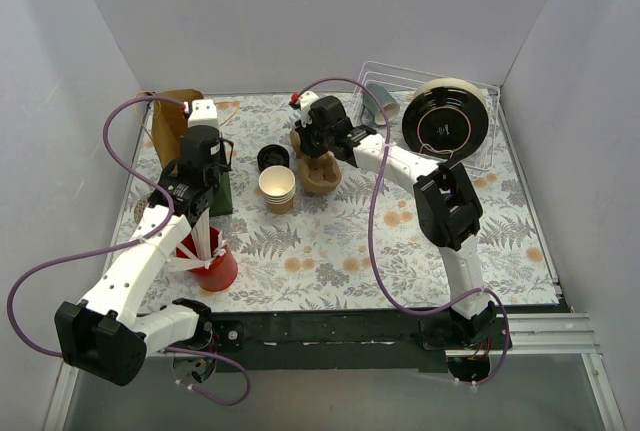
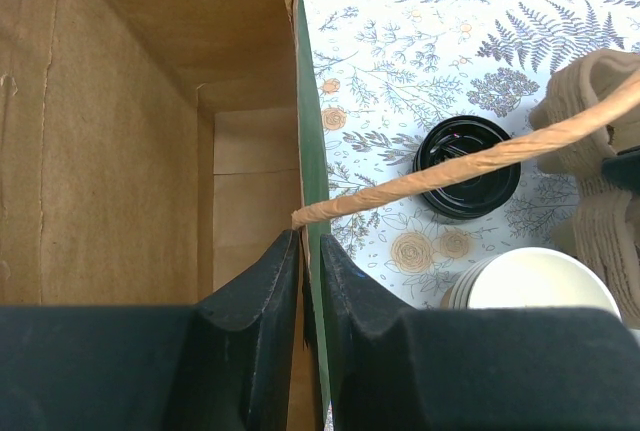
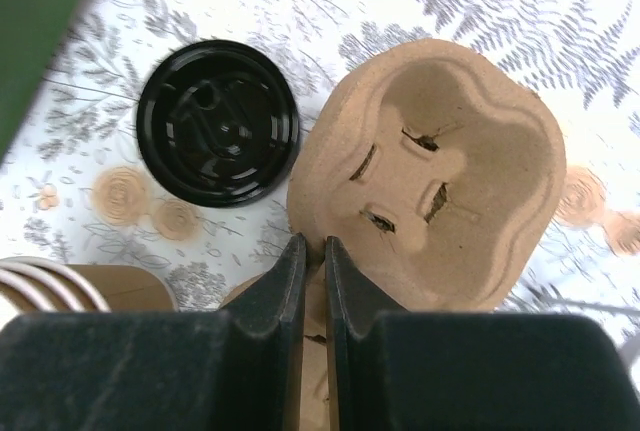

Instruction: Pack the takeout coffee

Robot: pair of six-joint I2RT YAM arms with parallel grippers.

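A stack of tan kraft paper cups (image 1: pixel 277 189), white inside and without lids, stands at mid-table; in the left wrist view the cup stack (image 2: pixel 540 281) is at lower right. One black lid (image 1: pixel 272 157) lies upside down on the cloth just behind it. My right gripper (image 3: pixel 315 246) is shut on the rim of a brown pulp cup carrier (image 3: pixel 450 181), which in the top view sits right of the cups as the carrier (image 1: pixel 322 176). My left gripper (image 2: pixel 308 241) is shut on the wall of an open paper bag (image 2: pixel 150 151), brown inside and green outside.
A red cup of white sticks (image 1: pixel 210 263) stands near the left arm. At the back right, a wire rack (image 1: pixel 480 151) holds a black round plate (image 1: pixel 445 121) and a grey-blue mug (image 1: pixel 380 101). The bag's twisted paper handle (image 2: pixel 480 156) crosses above the lid.
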